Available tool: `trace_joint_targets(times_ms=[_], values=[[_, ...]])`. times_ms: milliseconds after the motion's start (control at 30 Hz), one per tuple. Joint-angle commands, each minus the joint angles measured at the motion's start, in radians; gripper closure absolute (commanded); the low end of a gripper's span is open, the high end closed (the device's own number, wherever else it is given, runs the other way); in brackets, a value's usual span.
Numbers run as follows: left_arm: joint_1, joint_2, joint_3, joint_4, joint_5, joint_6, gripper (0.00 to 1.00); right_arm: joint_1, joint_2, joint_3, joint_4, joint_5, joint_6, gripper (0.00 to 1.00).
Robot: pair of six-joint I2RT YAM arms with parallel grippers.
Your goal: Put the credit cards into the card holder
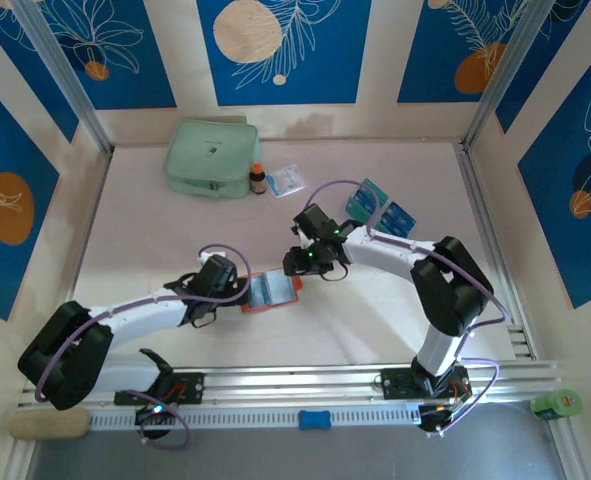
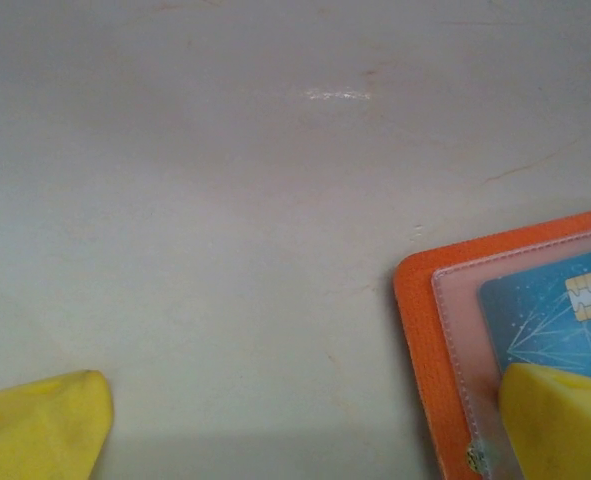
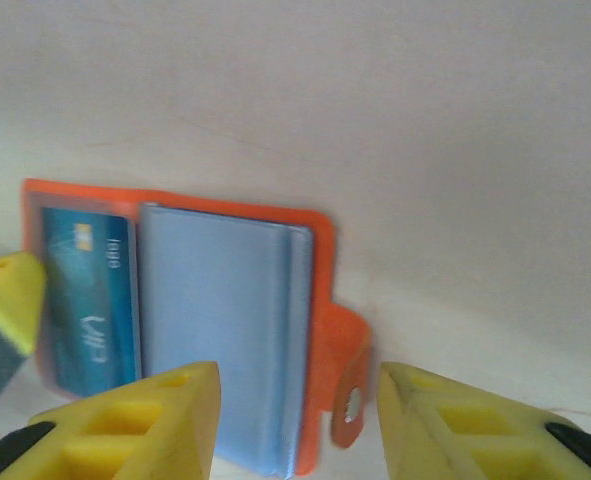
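the orange card holder point(image 1: 272, 292) lies open and flat near the middle of the table point(image 1: 375, 335). one blue chip card point(image 3: 90, 300) already sits under the clear pocket of one leaf, and the stack of pale inner pockets point(image 3: 225, 340) is folded over the other, with the snap tab point(image 3: 347, 400) poking out past the edge. the left gripper point(image 2: 300, 430) is at the holder's 9 o'clock side with its fingers spread wide. one yellow fingertip point(image 2: 560, 420) lies on the corner of the pocket over that card and the other is over bare table, so this reads as a pin to keep the light wallet flat and stop it sliding, not a grasp. the right gripper point(image 3: 300, 425) hangs just off the holder's 2 o'clock corner in the top view, fingers apart with nothing between them, apparently free to go for another card. several more credit cards, teal and blue ones point(image 1: 398, 218), lie in a group further out at 2 o'clock, and the table between them and the holder is bare, so that path looks open. they lie flat, so lifting an edge may be awkward. well apart at 11 to 12 o'clock sit a mint-green zip pouch point(image 1: 210, 157), a small brown bottle point(image 1: 258, 179) and a white-and-blue packet point(image 1: 285, 181), clear of the work.
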Motion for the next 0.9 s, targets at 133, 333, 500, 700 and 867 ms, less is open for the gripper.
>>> trace_joint_targets(times_ms=[133, 333, 500, 700, 867], values=[[0.013, 0.005, 0.043, 0.003, 0.041, 0.026, 0.00, -0.008, 0.063, -0.016, -0.021, 0.023, -0.019, 0.73], [0.013, 0.005, 0.059, 0.000, 0.051, 0.033, 0.00, -0.043, 0.006, -0.076, -0.015, 0.031, -0.012, 1.00], [0.013, 0.017, 0.061, 0.008, 0.057, 0.036, 0.00, -0.067, -0.047, -0.135, -0.011, 0.033, -0.003, 1.00], [0.014, 0.045, 0.056, 0.025, 0.061, 0.043, 0.00, -0.079, -0.068, -0.158, -0.004, 0.019, -0.004, 0.84], [0.013, 0.066, 0.051, 0.036, 0.063, 0.046, 0.00, -0.078, -0.125, -0.128, -0.027, 0.005, 0.005, 0.66]])
